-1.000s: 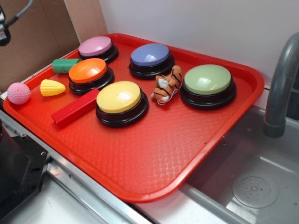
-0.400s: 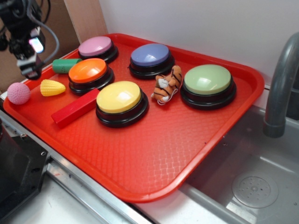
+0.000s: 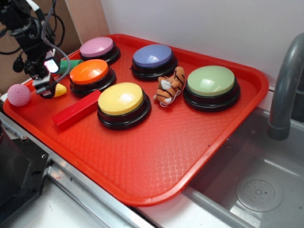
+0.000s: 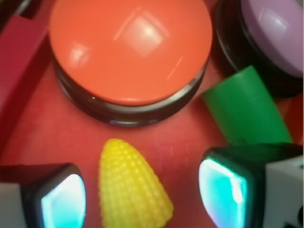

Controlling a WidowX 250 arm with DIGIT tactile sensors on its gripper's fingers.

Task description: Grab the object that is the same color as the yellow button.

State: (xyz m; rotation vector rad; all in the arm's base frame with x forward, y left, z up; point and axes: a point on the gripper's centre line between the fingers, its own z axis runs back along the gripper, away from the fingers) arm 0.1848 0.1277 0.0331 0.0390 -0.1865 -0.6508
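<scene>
The object, a small yellow toy corn cob (image 4: pixel 130 185), lies on the red tray (image 3: pixel 142 197) at its left end. In the exterior view only the corn's tip (image 3: pixel 61 90) shows beside the arm. My gripper (image 4: pixel 142 197) is open and low over the corn, one finger on each side, with a gap between each pad and the cob. From outside, the gripper (image 3: pixel 45 89) sits between the pink ball and the orange button. The yellow button (image 3: pixel 120 99) stands to the right of it, mid-tray.
An orange button (image 4: pixel 130 47) sits just ahead of the corn, a green cylinder (image 4: pixel 247 109) by the right finger, a red block (image 4: pixel 19 71) on the left. A pink knitted ball (image 3: pixel 19 94) lies nearby. More buttons, a tiger toy (image 3: pixel 170 86) and a faucet (image 3: pixel 285 85) are farther right.
My gripper has come down from the upper left onto the tray and now straddles the corn, hiding most of it in the exterior view. Nothing else moved.
</scene>
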